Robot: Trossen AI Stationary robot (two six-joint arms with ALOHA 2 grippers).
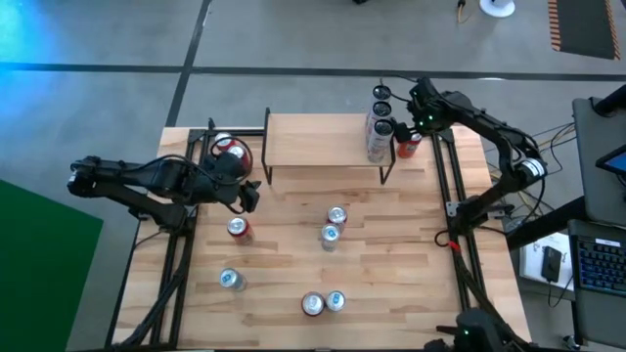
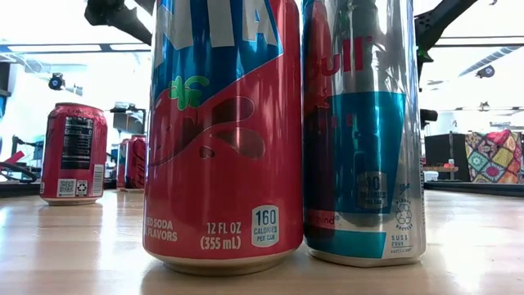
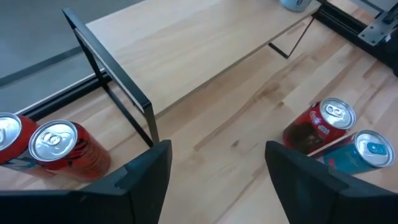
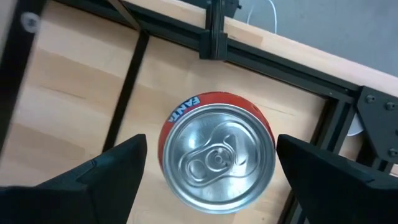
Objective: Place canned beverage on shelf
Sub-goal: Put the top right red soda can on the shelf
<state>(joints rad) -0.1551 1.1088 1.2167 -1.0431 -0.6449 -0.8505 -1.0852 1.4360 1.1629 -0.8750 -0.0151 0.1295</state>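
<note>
The step in hand, by my reading, is the pick. The right gripper (image 1: 410, 131) hangs at about one o'clock on the table, claw released, one finger on each side of the red Fanta can (image 4: 217, 158) and neither visibly gripping it. That can stands upright on the table top just off the right end of the shelf (image 1: 318, 142), not on it.

To do this well I would bring the fingers in evenly on the can's sides, lift straight up until the base clears the plank, then carry it toward eleven o'clock. A tall silver can (image 1: 377, 137) already stands on the shelf's right end, right beside the gripper, and could be knocked. The open plank to its left is the safer spot.

The left gripper (image 3: 217, 155) waits at about ten o'clock, off the shelf's left front corner, claw released and empty.

On the slatted table (image 1: 411, 244), nearest at six o'clock, a red-and-blue soda can (image 2: 217, 135) and a Red Bull can (image 2: 364, 131) stand side by side. A silver-topped can (image 1: 231, 280) sits at seven and a red one (image 1: 237, 228) at nine. Two more cans (image 1: 334, 225) stand close together near the middle. Red cans (image 1: 227, 149) stand at eleven, left of the shelf's legs.

Beyond is grey floor, with a keyboard (image 1: 597, 264) on a desk off to three o'clock.
</note>
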